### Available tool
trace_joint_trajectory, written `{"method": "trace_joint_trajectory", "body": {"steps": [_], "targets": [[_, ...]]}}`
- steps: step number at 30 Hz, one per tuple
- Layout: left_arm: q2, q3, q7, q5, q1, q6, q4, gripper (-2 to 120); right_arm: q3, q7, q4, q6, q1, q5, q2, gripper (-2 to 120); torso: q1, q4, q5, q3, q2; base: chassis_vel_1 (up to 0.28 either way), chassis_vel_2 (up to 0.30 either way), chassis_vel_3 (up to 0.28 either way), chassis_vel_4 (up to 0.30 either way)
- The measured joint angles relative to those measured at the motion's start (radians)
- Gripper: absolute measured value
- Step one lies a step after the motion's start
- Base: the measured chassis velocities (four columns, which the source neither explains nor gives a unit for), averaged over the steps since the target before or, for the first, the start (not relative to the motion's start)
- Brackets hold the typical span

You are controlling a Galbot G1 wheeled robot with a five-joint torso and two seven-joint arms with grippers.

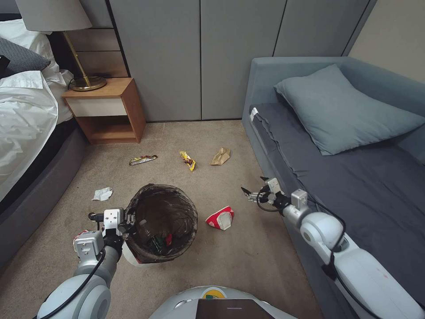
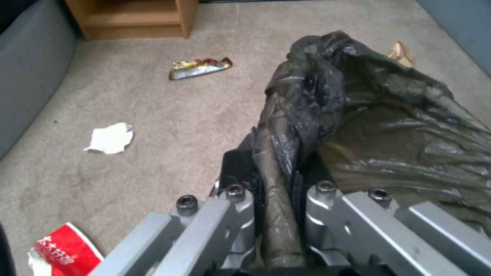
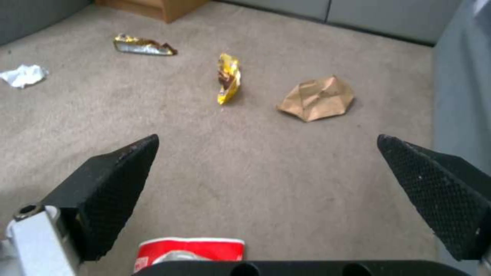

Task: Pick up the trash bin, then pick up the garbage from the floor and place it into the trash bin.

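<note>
Left end effector [image 1: 128, 220] pinches the trash bin [image 1: 161, 221] rim; right end effector [image 1: 254, 195], spread wide, should drop squarely over the red cup [image 1: 220, 218].

Glossy crinkled plastic bin liner [image 1: 161, 212], matt rough carpet [image 1: 248, 261], creased brown paper bag [image 1: 220, 156], wood nightstand [image 1: 106, 110]

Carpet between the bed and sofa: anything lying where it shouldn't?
Yes, litter is strewn across it: a crushed red-white cup right of the trash bin, which the left gripper holds by its rim, another cup beside that arm, tissue, two wrappers and a paper bag. The right gripper hangs open.
</note>
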Motion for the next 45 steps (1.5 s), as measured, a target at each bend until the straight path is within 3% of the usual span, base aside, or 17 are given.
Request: {"method": "trace_joint_trajectory", "body": {"steps": [9, 15, 19, 22, 34, 45], "targets": [[-0.004, 0.002, 0.0, 0.004, -0.006, 0.0, 0.0, 7, -0.117, 0.026, -0.123, -0.097, 0.133, 0.086, 0.03, 100, 0.0, -0.0003, -0.0004, 0.0, 0.0, 0.0, 0.0, 0.0, 0.0], [-0.003, 0.004, 0.0, 0.004, -0.014, 0.0, 0.0, 7, -0.158, 0.059, -0.179, -0.108, 0.151, 0.117, 0.054, 100, 0.0, -0.0004, -0.0004, 0.0, 0.0, 0.0, 0.0, 0.0, 0.0], [0.001, 0.007, 0.001, 0.003, -0.015, 0.0, 0.0, 7, -0.19, 0.153, -0.224, -0.147, 0.167, 0.179, 0.085, 100, 0.0, -0.0004, -0.0003, 0.0, 0.0, 0.0, 0.0, 0.0, 0.0], [0.003, 0.006, 0.001, 0.003, -0.013, 0.0, 0.0, 7, -0.218, 0.284, -0.261, -0.193, 0.186, 0.304, 0.13, 100, 0.0, -0.0001, -0.0002, 0.0, 0.0, 0.0, 0.0, 0.0, 0.0], [0.001, 0.006, 0.002, 0.003, -0.012, -0.001, 0.0, 7, -0.255, 0.417, -0.296, -0.231, 0.211, 0.421, 0.197, 100, 0.0, -0.0001, -0.0003, 0.0, 0.0, 0.0, 0.0, 0.0, 0.0], [-0.007, 0.018, 0.003, 0.002, -0.023, -0.002, 0.0, 7, -0.305, 0.585, -0.438, -0.252, 0.262, 0.519, 0.336, 100, 0.0, -0.0002, -0.0005, 0.0, 0.0, 0.0, 0.0, 0.0, 0.0]]}}
